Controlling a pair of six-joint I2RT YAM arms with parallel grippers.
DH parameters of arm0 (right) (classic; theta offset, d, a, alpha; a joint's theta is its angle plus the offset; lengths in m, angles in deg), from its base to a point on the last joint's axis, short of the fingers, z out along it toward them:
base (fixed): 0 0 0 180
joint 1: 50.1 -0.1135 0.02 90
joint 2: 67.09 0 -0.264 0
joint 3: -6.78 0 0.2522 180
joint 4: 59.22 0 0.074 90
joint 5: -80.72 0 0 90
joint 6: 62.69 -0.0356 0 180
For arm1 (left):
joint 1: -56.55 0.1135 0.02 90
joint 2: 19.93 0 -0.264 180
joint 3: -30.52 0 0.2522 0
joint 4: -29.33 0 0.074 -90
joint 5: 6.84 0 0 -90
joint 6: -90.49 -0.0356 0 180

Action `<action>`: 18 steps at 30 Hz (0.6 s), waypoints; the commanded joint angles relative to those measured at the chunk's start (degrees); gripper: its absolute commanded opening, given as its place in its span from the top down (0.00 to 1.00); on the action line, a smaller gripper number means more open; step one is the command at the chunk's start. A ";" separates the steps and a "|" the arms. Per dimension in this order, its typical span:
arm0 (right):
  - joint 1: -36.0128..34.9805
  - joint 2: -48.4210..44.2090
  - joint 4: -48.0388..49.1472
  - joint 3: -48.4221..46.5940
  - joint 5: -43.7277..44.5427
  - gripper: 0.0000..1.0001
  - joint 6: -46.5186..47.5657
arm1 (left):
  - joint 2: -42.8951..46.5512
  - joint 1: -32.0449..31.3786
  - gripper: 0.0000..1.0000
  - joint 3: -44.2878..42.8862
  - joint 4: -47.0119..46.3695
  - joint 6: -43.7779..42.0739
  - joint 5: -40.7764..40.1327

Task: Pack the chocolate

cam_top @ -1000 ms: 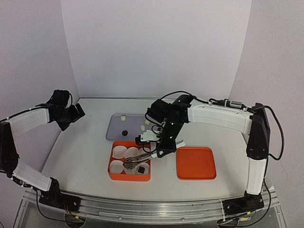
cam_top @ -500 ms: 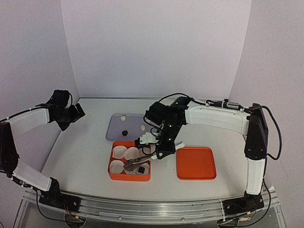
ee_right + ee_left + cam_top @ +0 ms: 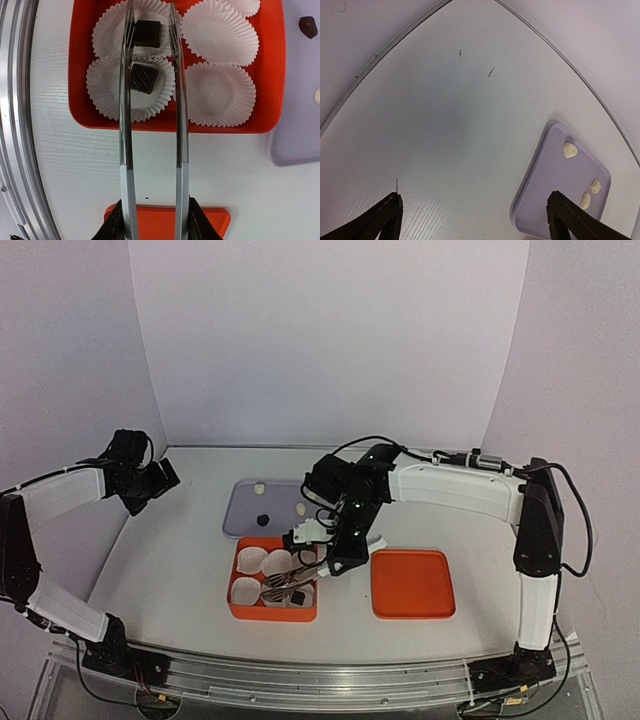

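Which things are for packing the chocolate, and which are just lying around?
For the job:
- dark chocolates
- white chocolates
- purple tray they wait on
- orange box
- paper cups
- tongs
- right claw, holding the tongs

Just lying about:
- orange lid, not in use now
- left claw, open, holding nothing
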 commanded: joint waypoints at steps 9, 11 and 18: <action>-0.33 -2.78 -0.36 -3.87 -0.29 0.68 0.47 | -0.98 -0.10 0.00 -1.61 -1.78 -1.09 0.00; -0.37 -3.55 -0.36 -3.81 0.05 0.68 0.54 | -1.09 -0.11 0.00 -1.75 -1.85 -1.14 0.08; -0.33 -6.93 -0.30 -4.03 -1.01 0.68 1.44 | -1.55 -0.08 0.00 -2.24 -2.07 -1.60 0.18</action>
